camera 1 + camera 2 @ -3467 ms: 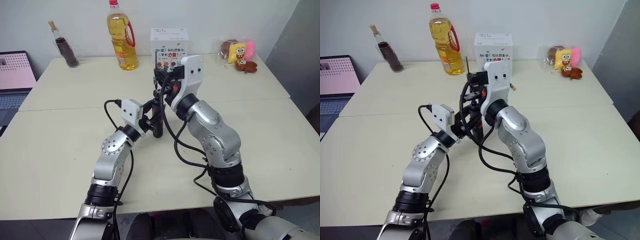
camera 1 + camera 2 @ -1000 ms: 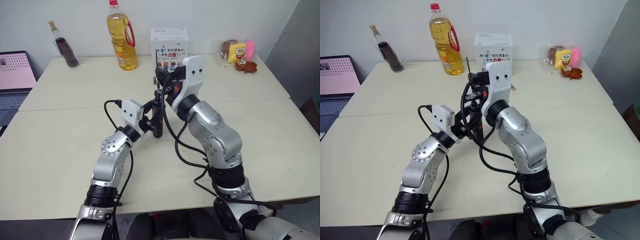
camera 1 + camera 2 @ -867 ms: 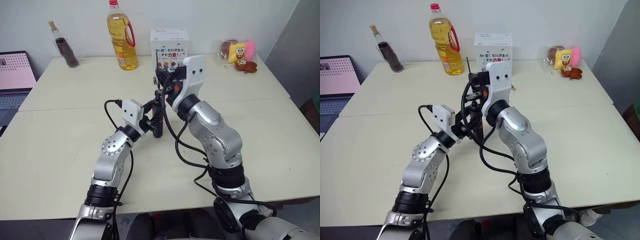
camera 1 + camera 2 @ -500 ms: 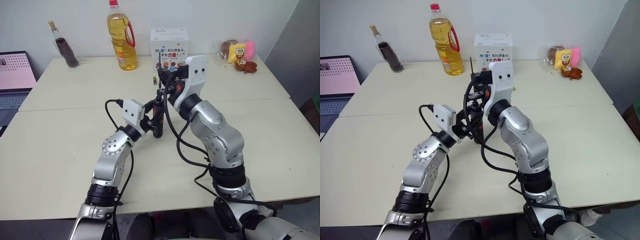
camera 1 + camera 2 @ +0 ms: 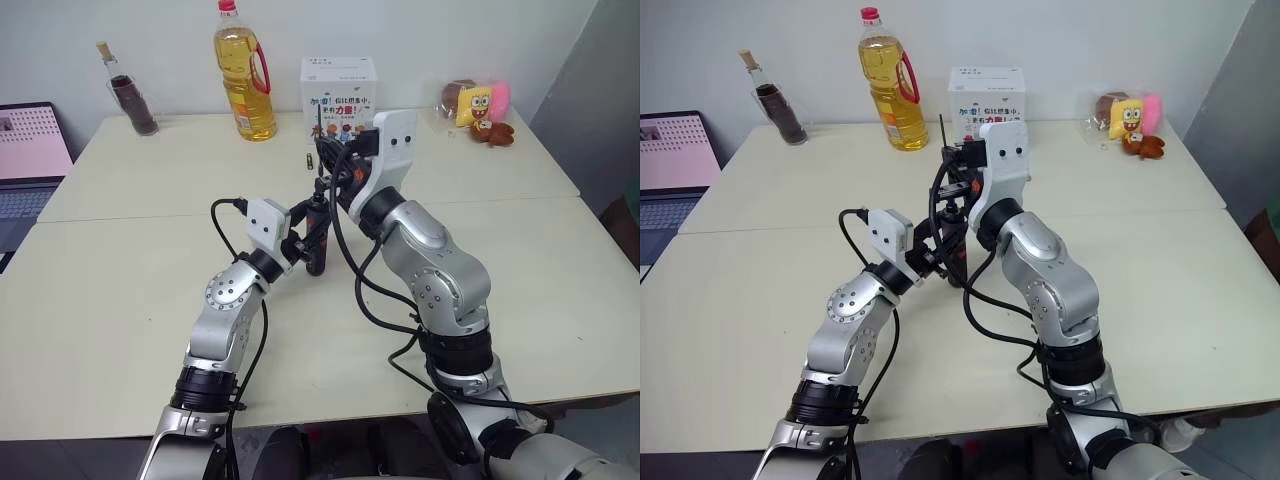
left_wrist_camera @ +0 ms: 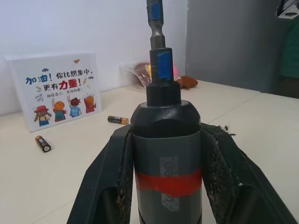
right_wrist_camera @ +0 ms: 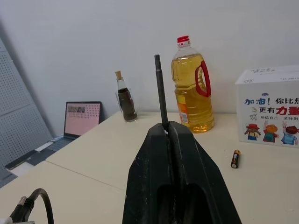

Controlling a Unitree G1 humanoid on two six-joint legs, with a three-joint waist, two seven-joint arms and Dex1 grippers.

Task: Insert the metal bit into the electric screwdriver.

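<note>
The electric screwdriver (image 6: 167, 154), black with a red band, stands upright above the table, and my left gripper (image 6: 167, 135) is shut on its body. The metal bit (image 6: 154, 28) rises straight from the screwdriver's top collar with its lower end only at its mouth, not yet seated. My right gripper (image 7: 169, 128) is shut on that thin bit (image 7: 160, 88) higher up, and the bit's upper end sticks out past the fingers. From the head, the right gripper (image 5: 333, 165) sits directly above the screwdriver (image 5: 316, 245) at mid-table.
Along the far edge of the cream table (image 5: 120, 300) stand an oil bottle (image 5: 244, 75), a white printed box (image 5: 339, 90) and a small dark bottle (image 5: 128, 95). Plush toys (image 5: 480, 108) lie far right, a laptop (image 5: 30, 150) far left. Two batteries (image 6: 42, 143) (image 6: 117, 120) lie near the box.
My right hand has drifted a touch to the right, uncovering a battery behind it. Both grips and the screwdriver are as before.
</note>
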